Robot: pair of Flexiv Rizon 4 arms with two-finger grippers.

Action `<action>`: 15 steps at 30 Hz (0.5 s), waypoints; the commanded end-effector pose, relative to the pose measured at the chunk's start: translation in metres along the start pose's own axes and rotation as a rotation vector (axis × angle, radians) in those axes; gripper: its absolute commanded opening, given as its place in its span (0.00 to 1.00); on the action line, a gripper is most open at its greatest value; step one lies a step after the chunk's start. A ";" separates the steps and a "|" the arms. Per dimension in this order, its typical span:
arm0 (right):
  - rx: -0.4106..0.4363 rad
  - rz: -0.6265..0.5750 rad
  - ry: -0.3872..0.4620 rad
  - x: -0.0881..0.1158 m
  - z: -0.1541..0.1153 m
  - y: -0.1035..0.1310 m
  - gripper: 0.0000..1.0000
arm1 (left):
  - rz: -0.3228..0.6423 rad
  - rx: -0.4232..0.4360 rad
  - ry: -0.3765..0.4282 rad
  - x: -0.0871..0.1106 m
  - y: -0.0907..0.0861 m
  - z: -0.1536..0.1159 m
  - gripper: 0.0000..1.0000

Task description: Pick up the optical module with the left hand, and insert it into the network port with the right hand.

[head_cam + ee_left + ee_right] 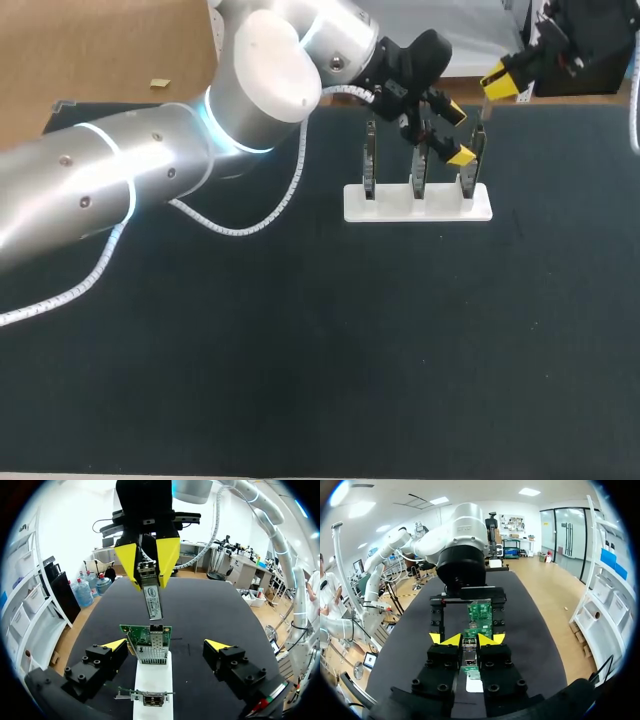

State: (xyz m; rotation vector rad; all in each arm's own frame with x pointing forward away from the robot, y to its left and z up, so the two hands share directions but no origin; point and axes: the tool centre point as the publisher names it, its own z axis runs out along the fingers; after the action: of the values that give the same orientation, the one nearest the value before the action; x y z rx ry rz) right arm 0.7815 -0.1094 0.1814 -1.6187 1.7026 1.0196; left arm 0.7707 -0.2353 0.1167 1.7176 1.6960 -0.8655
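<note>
The optical module (152, 600), a slim silver bar, hangs tip down in my right gripper (148, 560), whose jaws are shut on it. It hovers just above a green board with a metal network port (152, 642). My left gripper (166, 645) stands open, one finger on each side of that board, touching nothing. In the right wrist view the right gripper (468, 640) clamps the module (470, 652), with the board (480, 614) right ahead. From above, the left gripper (458, 135) is at the right end of the white stand (390, 208) and the right gripper (497, 80) is behind it.
The white stand carries three upright boards (369, 160) in a row at the back of the black table (300, 350). A white cable (250, 225) from my left arm trails over the mat to the left of the stand.
</note>
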 end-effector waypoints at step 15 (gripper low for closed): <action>-0.005 0.007 -0.004 0.004 0.006 0.003 0.00 | -0.003 0.003 0.007 -0.002 0.001 0.000 1.00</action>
State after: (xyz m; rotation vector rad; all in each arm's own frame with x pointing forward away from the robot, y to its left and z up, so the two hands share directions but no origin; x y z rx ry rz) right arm 0.7768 -0.1073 0.1770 -1.6168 1.7064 1.0288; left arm 0.7707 -0.2353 0.1167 1.7177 1.6959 -0.8656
